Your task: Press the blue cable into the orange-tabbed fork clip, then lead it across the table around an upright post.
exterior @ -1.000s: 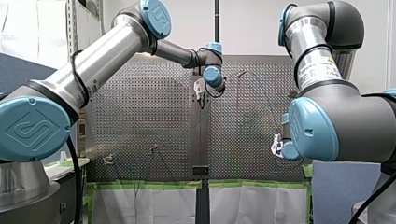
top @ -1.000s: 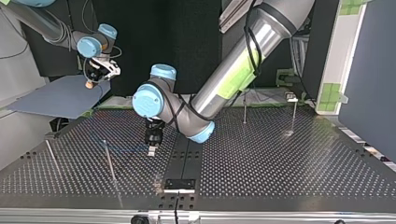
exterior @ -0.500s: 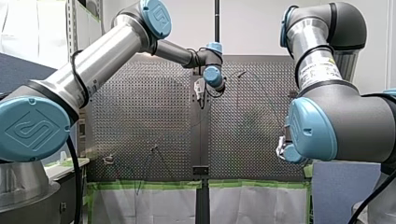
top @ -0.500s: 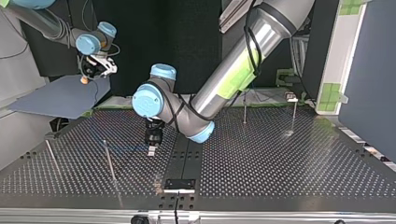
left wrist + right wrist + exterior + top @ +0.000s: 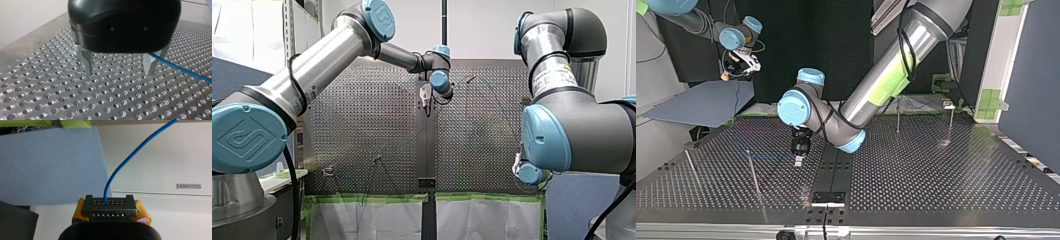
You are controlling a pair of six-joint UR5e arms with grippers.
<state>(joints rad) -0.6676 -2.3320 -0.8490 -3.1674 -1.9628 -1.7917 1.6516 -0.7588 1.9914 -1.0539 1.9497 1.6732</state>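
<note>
**Blue, Silver and Black at the Counter**

The counter (image 5: 936, 175) is dull silver-grey metal, patterned all over with even rows of small round holes. A black strip (image 5: 836, 165) runs down the counter's middle. Over the counter, my left gripper (image 5: 119, 73) has a glossy black housing and bare metal fingers. The blue cable (image 5: 180, 70) is a bright, plain blue against the counter's grey. Off the counter's side, my right gripper (image 5: 110, 203) shows yellow-orange pads around a grey plate dotted with two rows of holes. My left arm (image 5: 312, 70) and my right arm (image 5: 552, 70) are silver tubes with grey joints and light blue caps. Green tape (image 5: 377, 198) lines the counter's edge, and a slate-blue sheet (image 5: 701, 102) lies beside the counter.
</note>
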